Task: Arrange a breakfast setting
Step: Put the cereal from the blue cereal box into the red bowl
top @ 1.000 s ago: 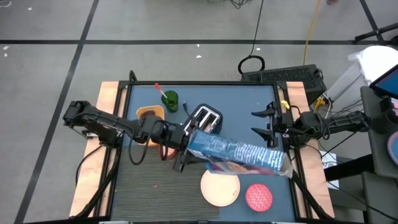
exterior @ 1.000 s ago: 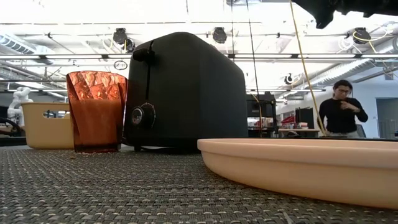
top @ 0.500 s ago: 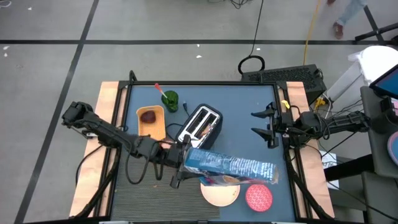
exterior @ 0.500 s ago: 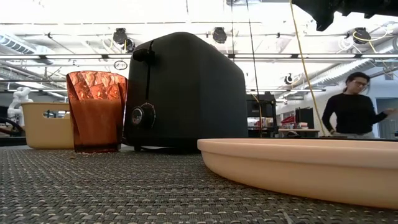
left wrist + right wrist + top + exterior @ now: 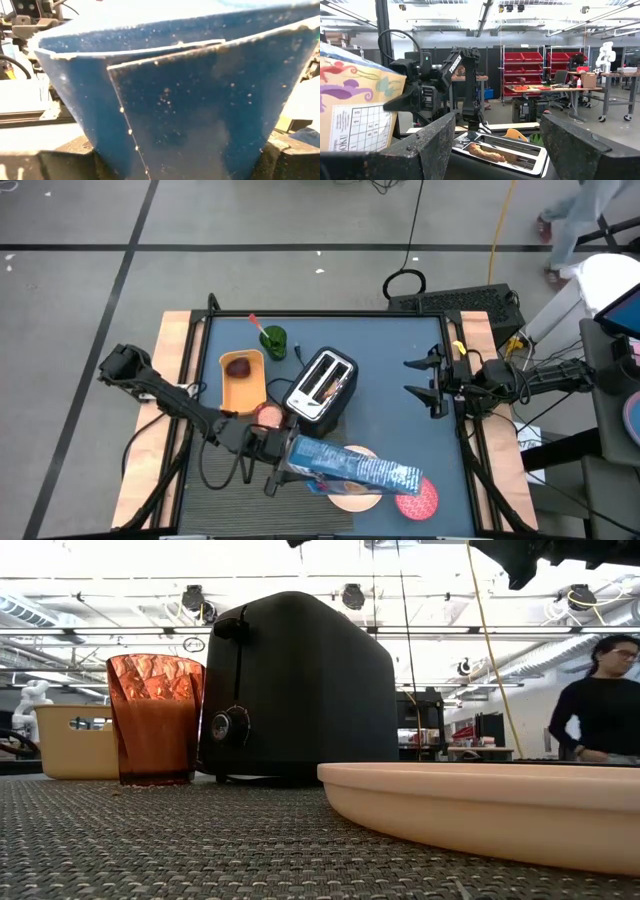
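Over the plate (image 5: 352, 500), left end effector (image 5: 283, 470) clamping the cereal box (image 5: 355, 469) has swung nearer the bowl (image 5: 424, 498).

Box (image 5: 355, 470) over plate (image 5: 352, 498) and bowl (image 5: 424, 500), toaster (image 5: 322, 383) behind them, container (image 5: 243, 377) left of toaster

Cream plate (image 5: 352, 498) and pink bowl (image 5: 420, 501) sit adjacent, partly covered.

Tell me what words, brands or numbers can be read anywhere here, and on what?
A little can be read.
Cereal box, held by the left pincer: blue printing, too blurred to read.
Same box in the right wrist view: a number grid and cartoon shapes, with 'DOKU' and digits such as 1 and 3 readable.
Toaster: a dial, with no readable marks.
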Controlling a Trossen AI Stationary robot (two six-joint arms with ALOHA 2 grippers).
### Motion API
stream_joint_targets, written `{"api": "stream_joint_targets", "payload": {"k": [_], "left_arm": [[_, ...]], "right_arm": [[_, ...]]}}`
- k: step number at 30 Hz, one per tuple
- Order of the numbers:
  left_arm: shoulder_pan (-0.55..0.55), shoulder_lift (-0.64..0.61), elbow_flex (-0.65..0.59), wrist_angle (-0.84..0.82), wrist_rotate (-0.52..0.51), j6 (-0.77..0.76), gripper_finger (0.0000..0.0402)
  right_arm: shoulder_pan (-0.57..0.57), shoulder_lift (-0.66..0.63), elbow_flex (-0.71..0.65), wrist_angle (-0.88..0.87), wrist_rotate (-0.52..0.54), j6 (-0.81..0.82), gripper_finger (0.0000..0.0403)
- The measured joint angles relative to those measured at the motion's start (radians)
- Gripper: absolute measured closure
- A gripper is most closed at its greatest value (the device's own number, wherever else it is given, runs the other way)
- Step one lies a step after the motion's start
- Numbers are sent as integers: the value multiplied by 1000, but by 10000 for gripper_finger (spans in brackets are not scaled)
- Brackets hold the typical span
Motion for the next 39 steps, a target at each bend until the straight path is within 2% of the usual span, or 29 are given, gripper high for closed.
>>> {"api": "stream_joint_targets", "payload": {"k": [7, 14, 21, 32, 39], "left_arm": [[-2, 49, 0, 17, -1, -30, 112], [-1, 135, 0, 107, -1, -78, 112], [-4, 183, 24, 100, 0, -130, 112], [-8, 186, 176, -167, 4, -133, 112], [5, 186, 205, -194, 1, -138, 112]], "right_arm": [[0, 0, 0, 1, 0, 0, 124], [0, 0, 0, 1, 0, 0, 124], [0, 0, 0, 0, 0, 0, 124], [0, 0, 0, -1, 0, 0, 124], [0, 0, 0, -5, -1, 0, 124]]}}
